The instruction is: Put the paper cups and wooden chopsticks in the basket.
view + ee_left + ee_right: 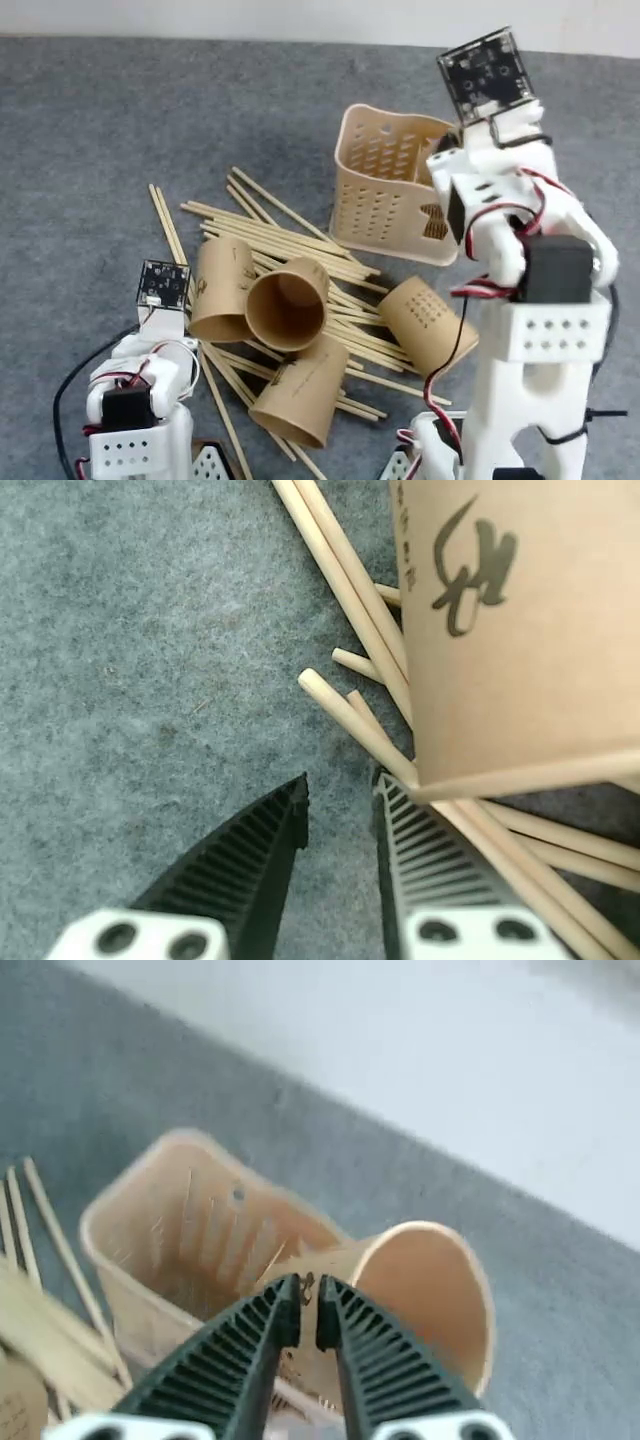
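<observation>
The right gripper (308, 1310) is clenched on the wall of a brown paper cup (425, 1290), its 2 black ribbed fingers nearly meeting with the thin paper pinched between them. The cup hangs tilted, mouth turned back toward the gripper's camera, over the rim of the beige perforated plastic basket (170, 1230). In the high view the basket (385, 190) stands upright on the grey carpeted table (90, 130), just ahead of the right arm.

4 more paper cups lie on their sides in front of the basket, among a loose spread of pale wooden chopsticks (290, 235). They are a printed cup (222, 290) close to the left arm, an open-mouthed cup (287, 305) touching it, a near cup (300, 392) below those 2, and a dotted cup (427, 325) beside the right arm's base.

The left gripper (340, 785) is low over the table with its fingers released, bare grey carpet showing between them. Just beyond its tips the printed cup (510, 630) rests on several chopsticks (345, 575), and 1 fingertip sits close beside a chopstick running under the cup's edge.
</observation>
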{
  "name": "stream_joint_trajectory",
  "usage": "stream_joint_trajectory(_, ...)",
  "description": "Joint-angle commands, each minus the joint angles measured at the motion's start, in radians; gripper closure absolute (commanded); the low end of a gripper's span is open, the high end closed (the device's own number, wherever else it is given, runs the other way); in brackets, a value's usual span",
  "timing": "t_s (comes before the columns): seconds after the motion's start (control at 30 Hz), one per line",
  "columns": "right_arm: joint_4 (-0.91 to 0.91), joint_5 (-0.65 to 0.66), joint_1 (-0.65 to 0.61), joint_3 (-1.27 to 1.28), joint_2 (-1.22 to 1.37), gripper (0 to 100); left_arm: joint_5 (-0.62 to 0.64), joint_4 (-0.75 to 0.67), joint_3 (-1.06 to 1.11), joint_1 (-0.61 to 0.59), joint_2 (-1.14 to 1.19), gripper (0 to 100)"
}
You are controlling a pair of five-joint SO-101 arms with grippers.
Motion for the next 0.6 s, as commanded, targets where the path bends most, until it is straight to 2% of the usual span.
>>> stream_joint_trajectory(0.0, -0.001, -0.066, -0.004, -0.116, -0.002, 94.7, 0.008, 0.002, 0.021, -0.002, -0.001, 88)
stream_joint_trajectory(0.17, -0.028, -0.12, -0.005, -0.042, -0.001, 94.7, 0.008, 0.002, 0.021, -0.002, -0.001, 88)
stream_joint_trajectory(0.4, -0.176, -0.121, -0.005, 0.156, -0.001, 94.7, 0.008, 0.002, 0.021, -0.002, -0.001, 88)
stream_joint_trajectory(0.57, -0.206, -0.123, -0.012, 0.223, -0.001, 94.7, 0.008, 0.002, 0.021, -0.002, -0.001, 88)
